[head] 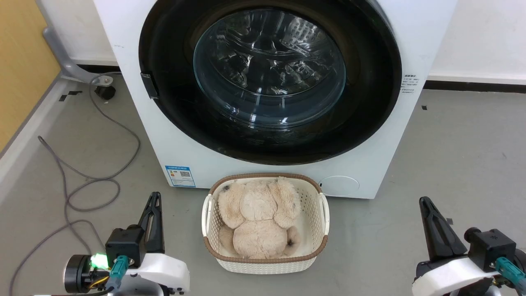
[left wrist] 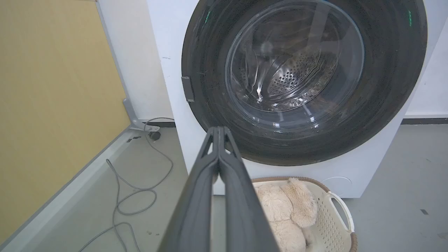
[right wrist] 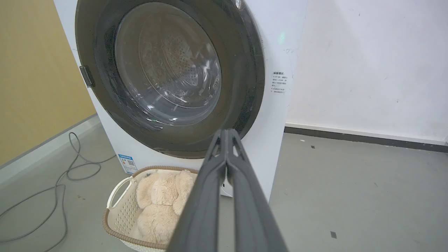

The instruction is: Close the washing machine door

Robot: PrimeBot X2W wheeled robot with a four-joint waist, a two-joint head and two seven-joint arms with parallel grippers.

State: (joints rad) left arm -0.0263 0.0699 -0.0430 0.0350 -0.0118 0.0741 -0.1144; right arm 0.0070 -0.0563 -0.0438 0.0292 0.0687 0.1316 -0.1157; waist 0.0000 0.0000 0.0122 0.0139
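Grey cable (head: 65, 181) was seen looped on the floor at far left. Beside it, the left gripper (head: 154, 201) was held low, its jaws pressed together on nothing. At centre, the washing machine door (head: 269, 78) was found lying flush in the front of the washing machine (head: 172, 135), with no gap visible at its black rim; the task was therefore judged all but done. Should a seating push be wanted, it would best be applied on the rim near the small latch tab (head: 149, 85), not on the glass. A white basket (head: 263, 265) holding a plush toy (head: 257, 218) was set on the floor just before the machine, below the door, and would have to be cleared by the reaching arm. At right, the right gripper (head: 427, 207) was likewise clenched empty, well apart from the door.
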